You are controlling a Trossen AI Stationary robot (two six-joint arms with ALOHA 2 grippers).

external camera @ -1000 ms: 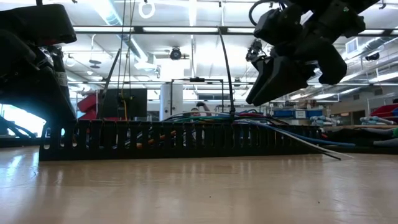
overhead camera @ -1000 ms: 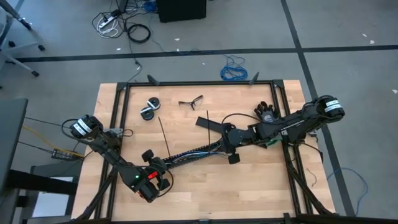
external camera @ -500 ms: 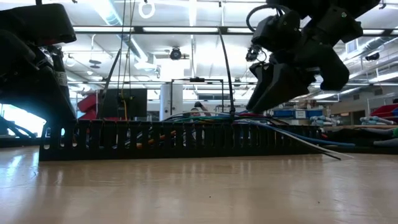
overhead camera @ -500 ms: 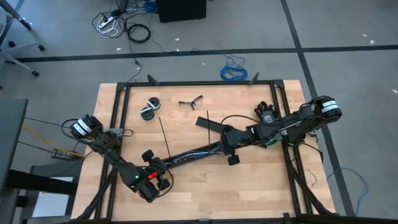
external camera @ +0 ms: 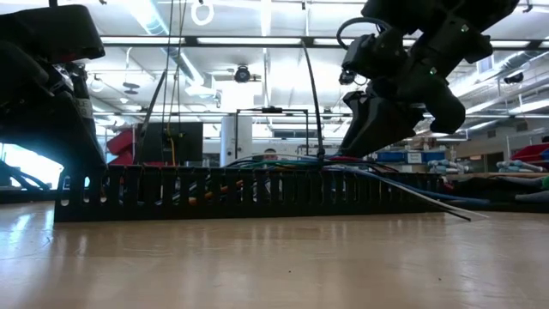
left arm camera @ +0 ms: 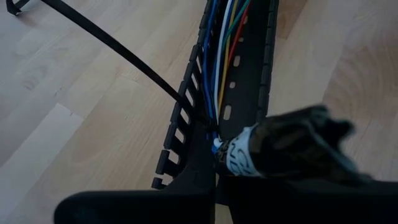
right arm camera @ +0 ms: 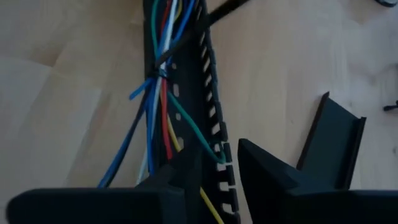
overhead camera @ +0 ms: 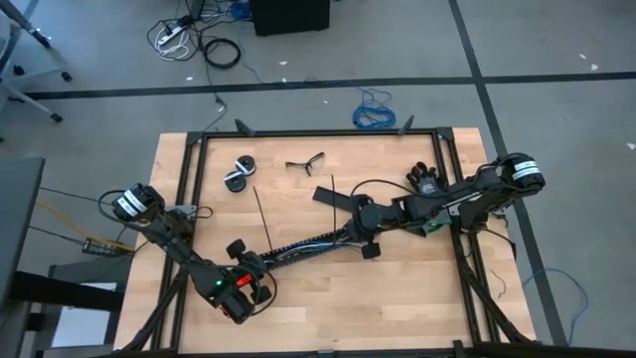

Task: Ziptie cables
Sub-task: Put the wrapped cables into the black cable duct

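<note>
No text, label, brand, number or sign can be read in any view.

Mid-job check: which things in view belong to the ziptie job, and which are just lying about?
Job: cables in the slotted duct; ziptie; right gripper over the duct; left gripper at its end.
Lying about: glove; two round black parts; small tool; blue coiled cable, on the floor.

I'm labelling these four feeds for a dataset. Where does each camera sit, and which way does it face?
High view: overhead, straight down on table; both arms show.
Low view: tabletop height, level across to slotted duct; right gripper above it.
Left wrist view: on left arm, facing cables in the duct; own shut fingers at the edge.
Right wrist view: on right arm, facing the cables; own fingers straddle the duct wall.
Shared: both wrist views show the ziptie.
</note>
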